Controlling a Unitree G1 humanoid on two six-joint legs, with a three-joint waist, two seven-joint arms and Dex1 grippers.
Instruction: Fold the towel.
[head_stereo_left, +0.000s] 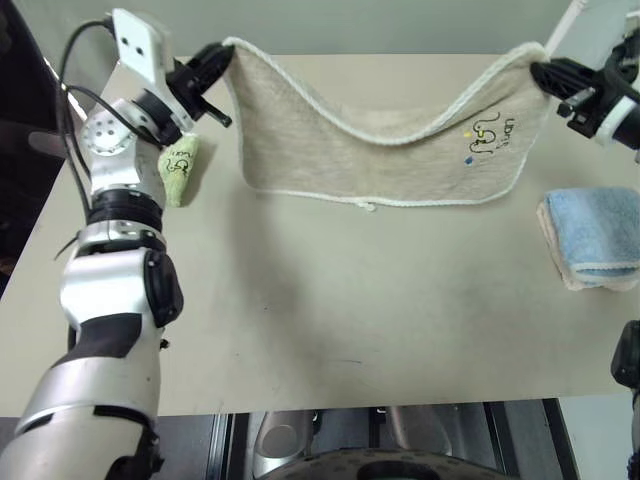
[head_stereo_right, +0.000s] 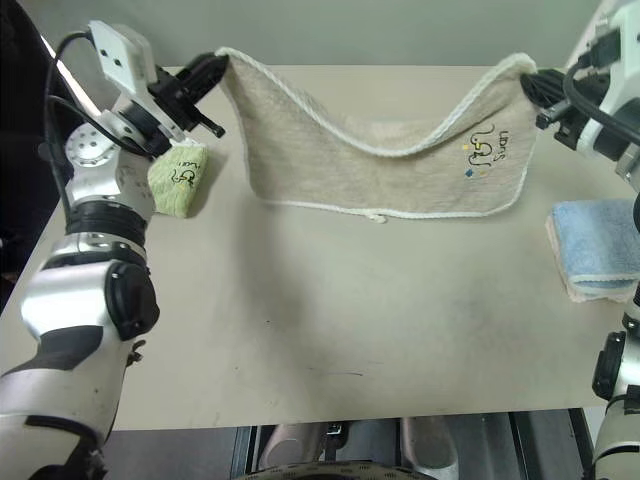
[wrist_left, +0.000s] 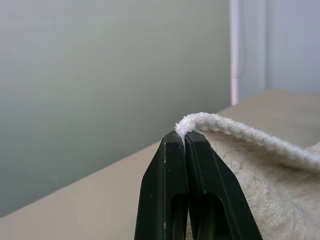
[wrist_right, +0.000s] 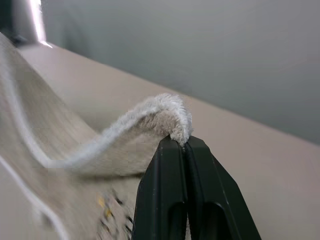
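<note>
Beige tabletop fills the stage, grey wall behind it, and the towel is up off the surface and strung between both arms. On the left side, the left gripper has its two black fingers clamped tight on one top corner; the wrist view shows the white stitched edge poking out right at the fingertips. Across the table, the right gripper is pinched just as firmly on the opposite top corner, with the fluffy hem curling over its tips. Between the two, the top edge sags in a deep curve, and the lower hem hangs down near the table. The dark embroidered mark sits close to the right gripper. A light-green folded towel lies just beside the left arm; a light-blue folded towel rests near the table's right edge.
</note>
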